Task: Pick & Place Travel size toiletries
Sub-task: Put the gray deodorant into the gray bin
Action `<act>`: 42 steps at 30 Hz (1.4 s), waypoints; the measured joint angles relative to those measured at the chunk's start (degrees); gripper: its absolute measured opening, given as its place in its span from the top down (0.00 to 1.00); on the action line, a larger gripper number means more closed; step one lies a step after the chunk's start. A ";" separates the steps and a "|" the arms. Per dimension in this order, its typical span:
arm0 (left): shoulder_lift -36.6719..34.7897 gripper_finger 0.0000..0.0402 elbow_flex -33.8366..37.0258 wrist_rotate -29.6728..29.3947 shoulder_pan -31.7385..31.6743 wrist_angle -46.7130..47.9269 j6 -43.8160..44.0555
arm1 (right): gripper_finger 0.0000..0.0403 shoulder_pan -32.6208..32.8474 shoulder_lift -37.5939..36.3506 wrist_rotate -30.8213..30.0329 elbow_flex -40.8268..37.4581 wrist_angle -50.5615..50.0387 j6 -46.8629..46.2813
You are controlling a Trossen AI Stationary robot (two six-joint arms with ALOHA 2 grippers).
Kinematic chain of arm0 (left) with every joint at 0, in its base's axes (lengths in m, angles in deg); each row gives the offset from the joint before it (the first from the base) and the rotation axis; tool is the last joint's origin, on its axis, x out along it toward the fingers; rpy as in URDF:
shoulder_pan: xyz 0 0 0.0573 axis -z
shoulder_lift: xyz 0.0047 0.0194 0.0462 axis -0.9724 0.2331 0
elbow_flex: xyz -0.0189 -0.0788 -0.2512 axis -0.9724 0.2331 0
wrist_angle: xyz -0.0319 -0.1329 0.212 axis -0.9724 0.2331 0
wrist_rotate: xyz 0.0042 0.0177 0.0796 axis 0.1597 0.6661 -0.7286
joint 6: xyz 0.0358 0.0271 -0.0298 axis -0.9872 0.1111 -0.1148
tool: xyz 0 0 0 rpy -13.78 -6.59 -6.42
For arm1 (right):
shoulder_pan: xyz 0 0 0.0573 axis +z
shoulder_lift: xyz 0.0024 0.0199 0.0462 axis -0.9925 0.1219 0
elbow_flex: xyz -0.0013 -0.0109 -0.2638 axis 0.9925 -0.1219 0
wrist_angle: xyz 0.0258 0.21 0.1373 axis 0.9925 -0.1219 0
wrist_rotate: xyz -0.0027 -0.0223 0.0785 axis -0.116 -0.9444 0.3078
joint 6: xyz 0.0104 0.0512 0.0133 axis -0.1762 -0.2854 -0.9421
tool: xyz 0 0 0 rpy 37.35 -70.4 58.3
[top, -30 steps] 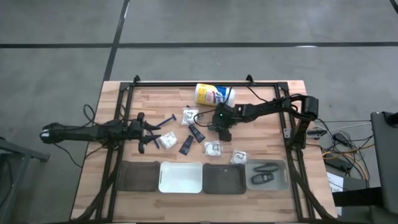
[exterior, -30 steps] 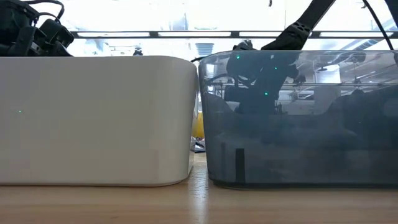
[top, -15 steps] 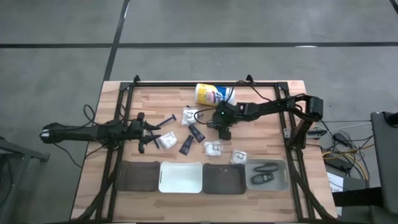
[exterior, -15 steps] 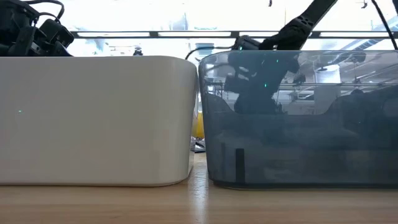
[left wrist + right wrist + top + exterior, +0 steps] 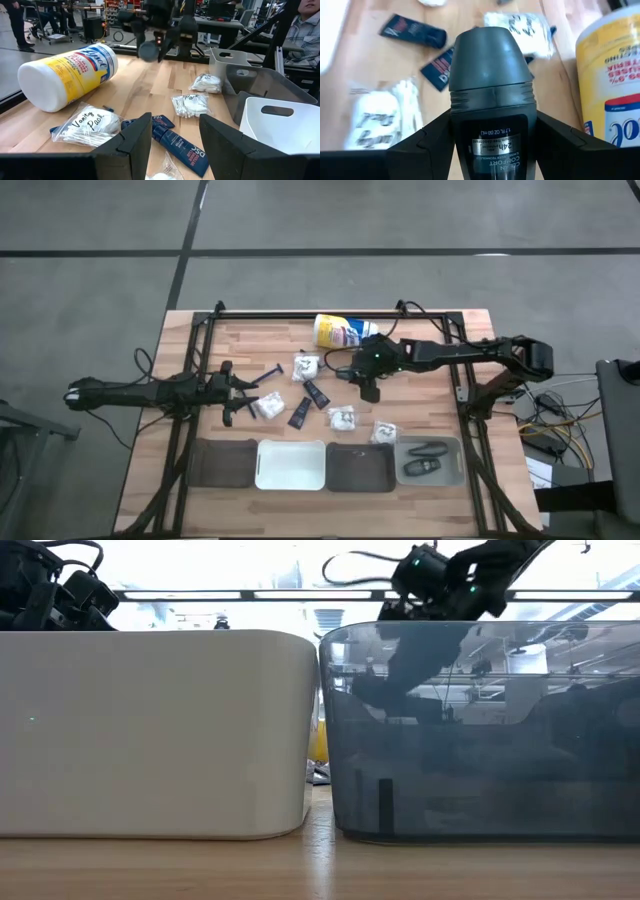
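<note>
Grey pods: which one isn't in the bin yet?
The dark grey pod clamped between the right gripper fingers, held above the table's middle. The other two pods lie in the clear bin at the right end.

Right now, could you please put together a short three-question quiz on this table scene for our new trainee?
1. True or false: the right gripper holds a dark grey roll-on deodorant.
2. What do the left gripper's fingers hold?
A. a white packet
B. a black tube
C. nothing
3. In the high view, how many dark items already lie in the clear grey bin at the right end of the row?

Key:
1. True; its fingers clamp the deodorant's sides above the table.
2. C; it waits open near the white packets and black tubes.
3. Two.
</note>
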 joint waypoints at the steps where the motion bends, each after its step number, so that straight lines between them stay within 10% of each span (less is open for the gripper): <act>1: 0.00 0.57 0.00 0.00 -0.01 -0.01 0.00 | 0.47 0.22 -0.85 -0.02 -0.29 -0.04 -0.37; 42: 0.00 0.57 0.00 -0.02 -0.01 -0.02 0.00 | 0.46 11.24 -19.23 -11.52 -2.73 -14.60 -14.15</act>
